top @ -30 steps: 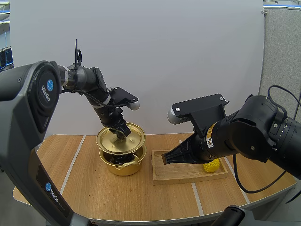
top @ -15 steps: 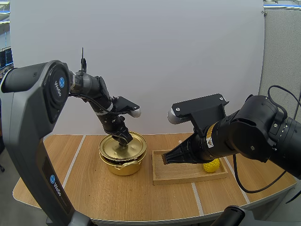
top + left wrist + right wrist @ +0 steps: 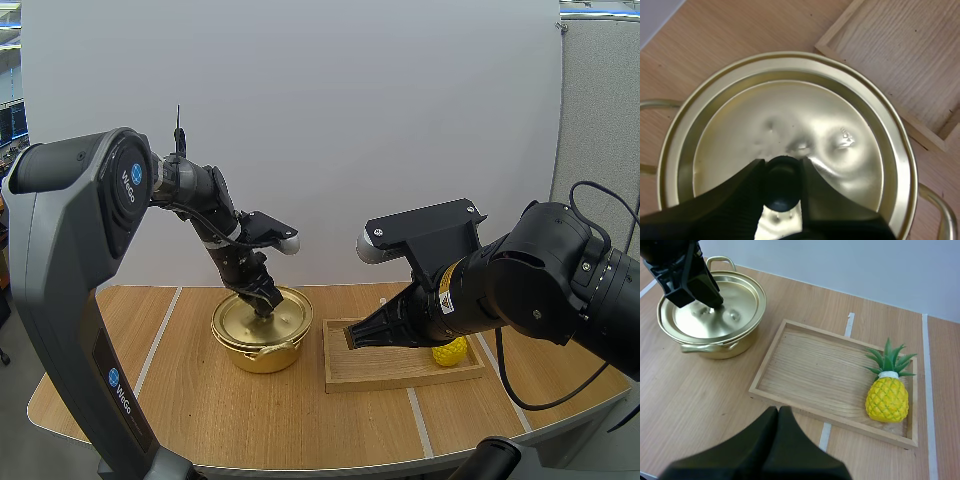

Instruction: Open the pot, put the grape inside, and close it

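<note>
The left fingers (image 3: 759, 177) pinch the small black round knob (image 3: 782, 192) of the shiny golden metal lid (image 3: 805, 115), one finger at each side of it. The lid sits flat on the golden metal pot with loop handles (image 3: 262, 355) directly under them, and what lies under the lid is hidden. I judge the lid to be thin, stiff and light, but its polished face is slippery, so the knob is the only good place to hold it. The knob is smooth and rounded, so a grip low on it seems safer than one at its top. The pot looks light too and could slide on the pale wooden surface (image 3: 250, 420) if the lid is pushed sideways. The right fingers (image 3: 778, 412) are pressed together into one dark wedge and hover above the shallow rectangular wooden tray (image 3: 767, 357), at its end toward the pot. A yellow toy pineapple with green leaves (image 3: 887, 400) lies at the tray's other end, well apart from the left fingers. Nothing stands between the left fingers and the pot; the tray's rim is the nearest obstacle beside it.
</note>
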### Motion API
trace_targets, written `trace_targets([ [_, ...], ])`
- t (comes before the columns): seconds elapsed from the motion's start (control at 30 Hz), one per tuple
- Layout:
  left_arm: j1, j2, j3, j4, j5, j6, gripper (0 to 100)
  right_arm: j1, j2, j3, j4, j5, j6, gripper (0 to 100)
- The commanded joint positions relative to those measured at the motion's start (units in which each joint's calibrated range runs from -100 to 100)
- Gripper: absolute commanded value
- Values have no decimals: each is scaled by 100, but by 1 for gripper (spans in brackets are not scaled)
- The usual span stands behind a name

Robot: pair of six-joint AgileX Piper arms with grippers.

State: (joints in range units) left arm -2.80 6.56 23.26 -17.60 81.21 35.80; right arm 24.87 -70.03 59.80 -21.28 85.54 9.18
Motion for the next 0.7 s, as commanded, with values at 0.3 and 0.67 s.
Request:
trace_targets([
  [0.3,-15,29,5,-112,349,6,1,-27,-66,16,-47,16,-58,0],
  [0.67,-15,-58,-8,-36,349,6,90,-27,-66,16,-47,16,-58,0],
])
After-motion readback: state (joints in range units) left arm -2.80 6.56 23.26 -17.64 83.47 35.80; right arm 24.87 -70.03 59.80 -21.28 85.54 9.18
